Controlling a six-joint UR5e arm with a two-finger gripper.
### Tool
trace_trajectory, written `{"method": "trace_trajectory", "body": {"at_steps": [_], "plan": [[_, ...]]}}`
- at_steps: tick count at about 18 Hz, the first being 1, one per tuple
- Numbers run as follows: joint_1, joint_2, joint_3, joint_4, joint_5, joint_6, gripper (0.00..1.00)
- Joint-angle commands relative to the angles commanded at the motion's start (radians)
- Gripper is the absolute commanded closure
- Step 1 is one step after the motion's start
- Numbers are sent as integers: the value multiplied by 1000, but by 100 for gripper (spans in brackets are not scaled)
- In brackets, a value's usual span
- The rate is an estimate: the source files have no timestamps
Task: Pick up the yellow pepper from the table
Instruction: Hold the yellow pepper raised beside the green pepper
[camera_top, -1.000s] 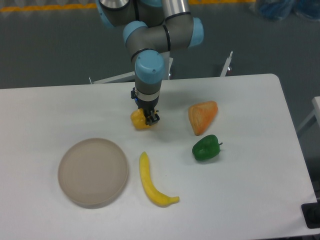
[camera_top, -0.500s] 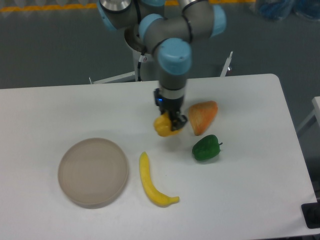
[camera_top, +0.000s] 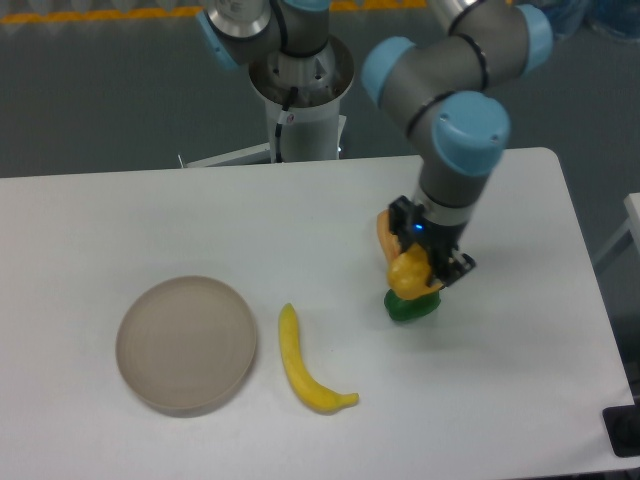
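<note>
Now the gripper (camera_top: 432, 268) is closed on the yellow pepper (camera_top: 410, 274) and holds it above the table (camera_top: 120, 220), toward the right edge, over the green pepper (camera_top: 410, 306). An orange piece (camera_top: 384, 228) is mostly hidden behind it. The pepper's axis is hard to judge, perhaps tilted. Much open surface lies along the left and near edges. The round plate (camera_top: 186, 343) near the front-left holds nothing; the banana (camera_top: 300, 365) lies just beside it, its length toward the near edge.
</note>
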Motion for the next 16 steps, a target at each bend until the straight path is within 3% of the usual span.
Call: {"method": "trace_trajectory", "body": {"at_steps": [5,9,16], "plan": [[-2,-19,26,5,-3,-14,66],[3,-37,34,38,-3,-7,74],[6,-29,32,37,-53,0,76]]}}
